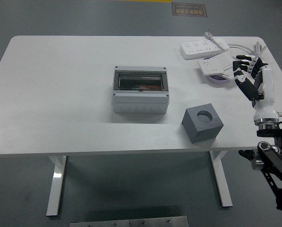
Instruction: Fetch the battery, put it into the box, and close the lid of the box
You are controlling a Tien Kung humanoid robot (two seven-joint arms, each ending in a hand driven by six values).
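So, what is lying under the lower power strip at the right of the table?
A purple round object shows under the near edge of the lower power strip. Only its rim is visible; the strip covers the rest, so I cannot tell what it is.

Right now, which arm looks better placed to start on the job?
The right. Its robot hand is already over the table's right end, fingers spread and empty, near the power strips and the grey block. The left arm isn't in view. I can't see any battery.
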